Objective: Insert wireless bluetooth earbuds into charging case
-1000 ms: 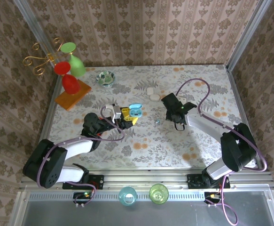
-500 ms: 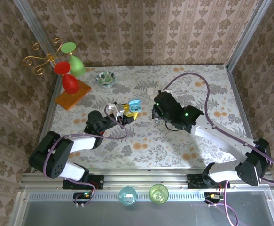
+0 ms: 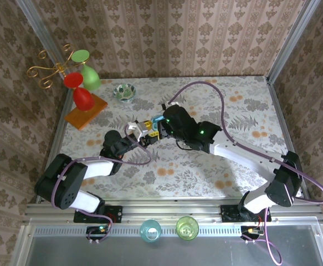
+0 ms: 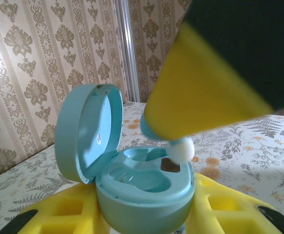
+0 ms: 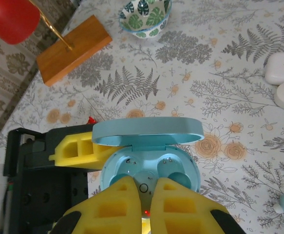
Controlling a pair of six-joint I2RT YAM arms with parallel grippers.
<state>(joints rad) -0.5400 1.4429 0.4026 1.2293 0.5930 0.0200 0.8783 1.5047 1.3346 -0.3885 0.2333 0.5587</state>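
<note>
We have the charging case [image 4: 146, 192] pinched at its base by the left fingers [image 4: 222, 209], one at 9 o'clock and one at 3 o'clock of it in the left wrist view. They are closed firmly on it, and it looks lifted well off the bench [image 3: 244, 111]. Its lid [image 4: 85, 131] is swung back toward 9 o'clock, so both wells face up. We judge the case is held this way to give the other arm a steady, open target that cannot slide on the patterned surface.

The right fingers [image 5: 180, 207] come in from 1 o'clock in the left wrist view. They are drawn narrow, with only a slit between them in their own camera. At their tip they carry an earbud [image 4: 182, 149], its white rounded end pointing down. It hangs over the 3 o'clock side of the case, right at the rim. We cannot tell whether it already touches. In the right wrist view the fingers stand straight over the two wells, with the lid at 12 o'clock. That suits a short, straight descent before they let go.

A loose earbud [image 5: 281, 204] lies on the bench at 4 o'clock of the case, well apart, so we reckon a second insertion is left to do.
</note>
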